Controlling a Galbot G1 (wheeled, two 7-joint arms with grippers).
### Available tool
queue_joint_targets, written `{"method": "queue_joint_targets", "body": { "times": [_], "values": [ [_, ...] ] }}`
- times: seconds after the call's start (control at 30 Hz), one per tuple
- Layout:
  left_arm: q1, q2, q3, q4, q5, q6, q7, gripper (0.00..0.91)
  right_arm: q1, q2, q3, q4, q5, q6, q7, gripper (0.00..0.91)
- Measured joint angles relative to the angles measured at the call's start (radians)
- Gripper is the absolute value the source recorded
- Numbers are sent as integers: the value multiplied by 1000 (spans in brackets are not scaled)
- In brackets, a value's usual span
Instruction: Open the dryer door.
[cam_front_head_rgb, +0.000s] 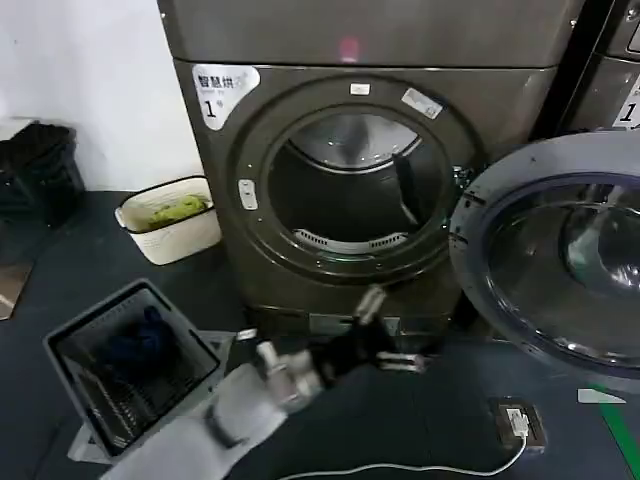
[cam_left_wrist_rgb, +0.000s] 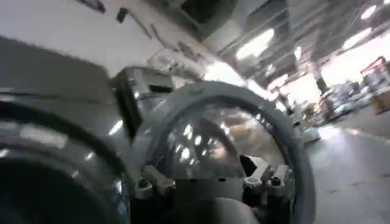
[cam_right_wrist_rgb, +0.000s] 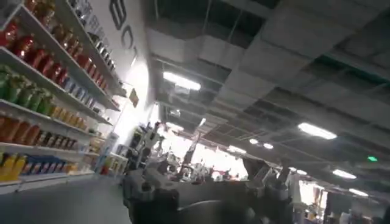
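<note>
**Already swung wide: dryer door open on its right-hand hinge**

Here the dryer door (cam_front_head_rgb: 560, 265) stands well clear of the drum opening (cam_front_head_rgb: 350, 185), carried out to the right of the machine and toward the near side of the scene. It hangs from the hinge (cam_front_head_rgb: 462, 225) on the right edge of the opening, which is why it rests there rather than across the front. Its inner face, a grey rim around domed glass, is turned toward the left and near side. The disc stands upright on edge; its width runs from the hinge outward to the near right.

The left gripper (cam_front_head_rgb: 385, 345) hangs low in front of the dryer's base, near and below the opening, apart from the door. Its fingers appear spread with nothing between them, a pose that suggests release after the pull. In the left wrist view the door (cam_left_wrist_rgb: 231, 140) fills the space just beyond the fingertips (cam_left_wrist_rgb: 268, 182).

The right gripper (cam_right_wrist_rgb: 207, 195) points up at a ceiling and a stocked shelf (cam_right_wrist_rgb: 42, 91); whether it is spread or pressed together cannot be told

Judged from this, the task looks essentially complete
</note>
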Motion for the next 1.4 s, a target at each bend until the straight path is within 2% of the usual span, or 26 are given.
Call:
{"method": "queue_joint_targets", "body": {
  "times": [0.13,0.27,0.47,0.6,0.73,0.8,0.93,1.13,1.4],
  "values": [
    [145,109,-142,-72,-15,47,-39,907,12,-28,-39,13,-2,-6,0,907],
    [281,214,-325,-130,-71,173,-87,907,22,-76,-87,17,-5,-8,-3,907],
    [408,324,-561,-173,-266,489,-223,907,44,-120,-167,22,2,-7,-9,907],
    [431,359,-672,-192,-455,716,-383,907,49,-141,-215,14,3,0,-19,907],
    [432,383,-780,-183,-714,878,-557,907,51,-167,-257,10,12,3,-25,907],
    [437,401,-824,-169,-846,908,-648,907,55,-181,-277,12,16,3,-29,907],
    [432,464,-860,-121,-1042,912,-789,907,64,-195,-314,16,21,3,-39,907],
    [399,591,-802,-69,-1440,912,-1063,907,71,-194,-359,19,47,9,-53,907],
    [343,732,-764,-8,-1923,911,-1235,907,62,-188,-373,14,48,21,-61,907]
  ]
}}
